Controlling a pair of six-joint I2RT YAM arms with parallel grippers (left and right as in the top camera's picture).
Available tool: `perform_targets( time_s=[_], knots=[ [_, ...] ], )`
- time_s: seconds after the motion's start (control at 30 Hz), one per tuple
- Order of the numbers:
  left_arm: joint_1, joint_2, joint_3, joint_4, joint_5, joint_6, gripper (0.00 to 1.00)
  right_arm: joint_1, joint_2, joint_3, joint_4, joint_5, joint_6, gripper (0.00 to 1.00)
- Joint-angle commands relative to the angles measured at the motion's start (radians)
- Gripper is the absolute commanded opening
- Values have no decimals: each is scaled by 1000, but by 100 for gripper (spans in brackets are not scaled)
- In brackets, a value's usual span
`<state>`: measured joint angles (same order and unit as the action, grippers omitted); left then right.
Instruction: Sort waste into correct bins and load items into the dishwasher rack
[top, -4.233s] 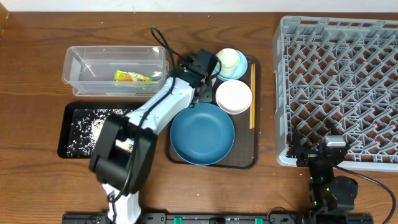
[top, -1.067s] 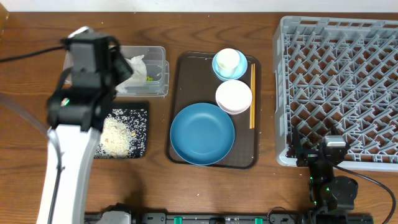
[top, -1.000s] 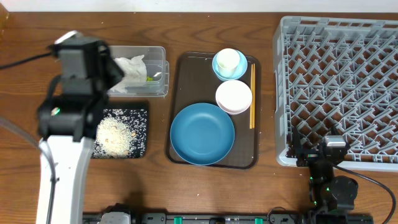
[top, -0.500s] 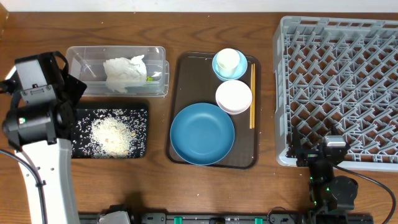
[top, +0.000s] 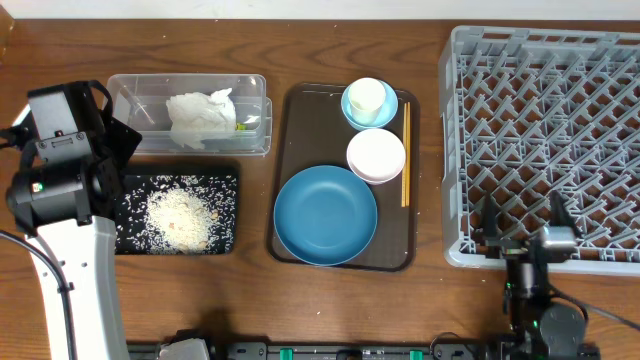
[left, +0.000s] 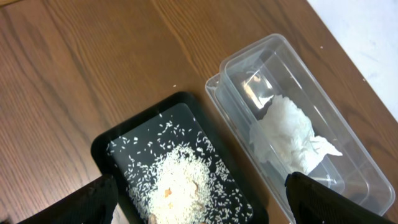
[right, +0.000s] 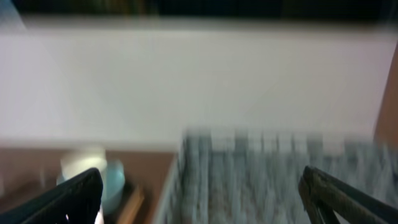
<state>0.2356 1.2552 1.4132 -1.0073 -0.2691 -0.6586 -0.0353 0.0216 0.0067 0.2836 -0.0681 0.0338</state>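
**Napkin (top: 200, 108) in tub (top: 185, 78)**

The crumpled white napkin lay in the clear plastic tub, with grainy rice (top: 178, 212) heaped on the black tray (top: 225, 176) alongside. The left pincer (left: 202, 202) hung wide above them (empty). The right pincer (right: 205, 199), also wide, faced the lattice rack (top: 540, 110).

This is looking like a robotics lab bench dressed up as a kitchen clean-up station, not a working kitchen. Two robot arms are rising from a black mounting rail (top: 300, 353) running along the lower edge of the overhead frame: the white left arm (top: 70, 260) at lower left and the dark right arm (top: 540, 312) at lower right. A grey dishwasher rack (top: 545, 140) is sitting directly on the bare wooden table (top: 300, 305) at the right. A brown serving tray (top: 300, 130) of bowls (top: 325, 215) is lying at centre, and a plain white wall (top: 300, 8) is showing along the top edge
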Motion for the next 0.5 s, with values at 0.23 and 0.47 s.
perform_targets(
  time_s=[0.23, 0.47],
  knots=[
    [5, 6, -3, -2, -20, -13, 89, -9, 8, 2, 463, -179, 295, 99],
    [6, 6, -3, -2, -20, -13, 89, -9, 215, 214, 374, -312, 169, 99]
  ],
)
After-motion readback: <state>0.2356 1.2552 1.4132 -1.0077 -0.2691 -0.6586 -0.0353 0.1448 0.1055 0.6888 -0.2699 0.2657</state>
